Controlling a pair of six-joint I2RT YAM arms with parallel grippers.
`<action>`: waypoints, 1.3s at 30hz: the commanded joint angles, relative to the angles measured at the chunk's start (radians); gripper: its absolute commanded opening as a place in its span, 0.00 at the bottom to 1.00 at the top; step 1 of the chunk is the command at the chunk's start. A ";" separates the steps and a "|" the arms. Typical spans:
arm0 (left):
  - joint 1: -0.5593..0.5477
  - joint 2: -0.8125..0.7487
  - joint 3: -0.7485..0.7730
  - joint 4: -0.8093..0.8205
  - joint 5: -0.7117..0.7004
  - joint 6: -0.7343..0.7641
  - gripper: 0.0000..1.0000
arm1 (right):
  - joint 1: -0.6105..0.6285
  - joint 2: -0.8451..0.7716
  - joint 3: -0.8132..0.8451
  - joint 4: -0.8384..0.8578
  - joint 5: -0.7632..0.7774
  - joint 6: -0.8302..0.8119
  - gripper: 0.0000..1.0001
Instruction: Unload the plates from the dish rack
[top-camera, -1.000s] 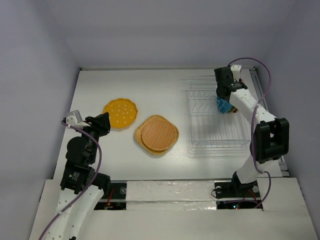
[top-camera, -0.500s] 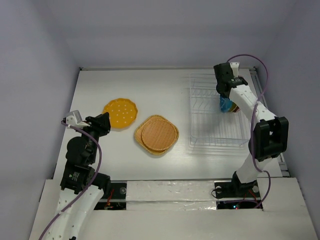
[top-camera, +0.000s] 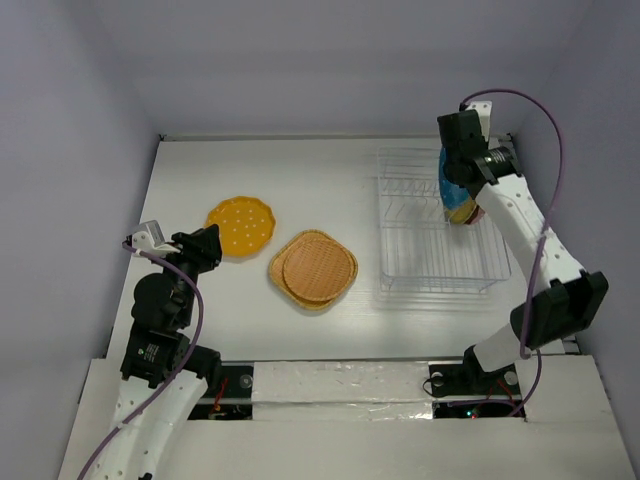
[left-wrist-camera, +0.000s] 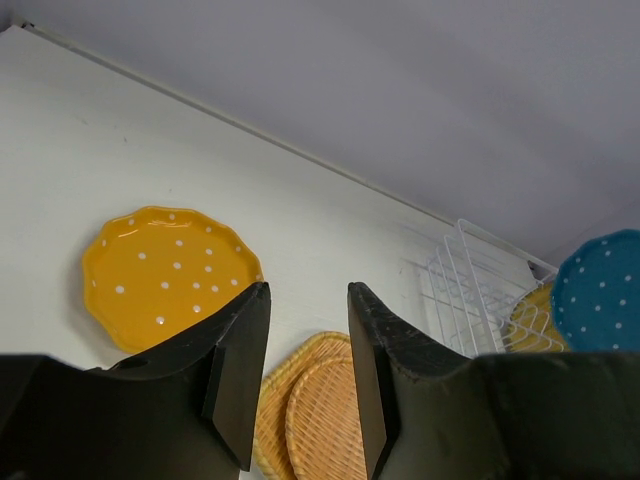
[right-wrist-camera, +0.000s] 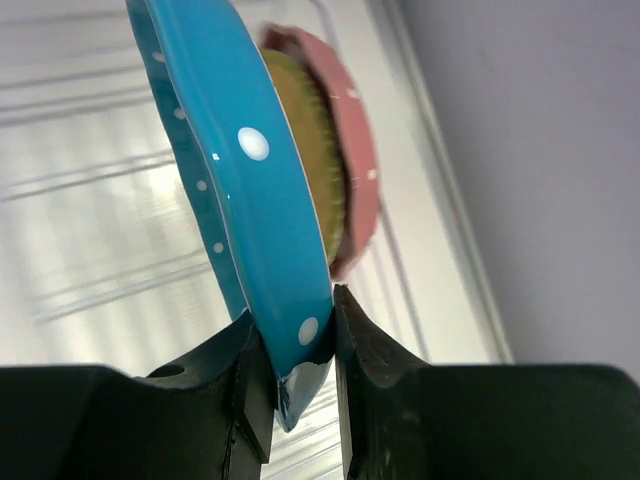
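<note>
My right gripper (top-camera: 452, 176) (right-wrist-camera: 292, 350) is shut on the rim of the blue dotted plate (top-camera: 446, 193) (right-wrist-camera: 235, 190) and holds it on edge above the far right of the dish rack (top-camera: 440, 240). Behind it, a woven plate (right-wrist-camera: 312, 150) and a pink dotted plate (right-wrist-camera: 352, 150) stand in the rack. The yellow dotted plate (top-camera: 241, 225) (left-wrist-camera: 165, 272) lies flat on the table at the left. Two woven plates (top-camera: 313, 268) (left-wrist-camera: 312, 412) lie stacked in the middle. My left gripper (top-camera: 205, 246) (left-wrist-camera: 308, 300) is open and empty, near the yellow plate.
The white table (top-camera: 330, 180) ends at a wall at the back and on both sides. The rack (left-wrist-camera: 468, 290) and the lifted blue plate (left-wrist-camera: 600, 290) show at the right of the left wrist view.
My right gripper has risen and moved to the right with the blue plate, lifting it out of its slot. The rack has shifted slightly. The left arm has not moved.
</note>
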 joint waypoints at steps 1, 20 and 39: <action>-0.004 0.001 -0.002 0.030 0.004 0.003 0.34 | 0.081 -0.163 0.054 0.157 -0.128 0.050 0.00; -0.004 0.014 -0.002 0.030 0.004 0.002 0.41 | 0.494 0.305 0.037 1.044 -0.880 0.691 0.00; 0.006 0.014 -0.004 0.031 0.004 0.001 0.42 | 0.566 0.659 0.116 1.195 -0.936 0.887 0.03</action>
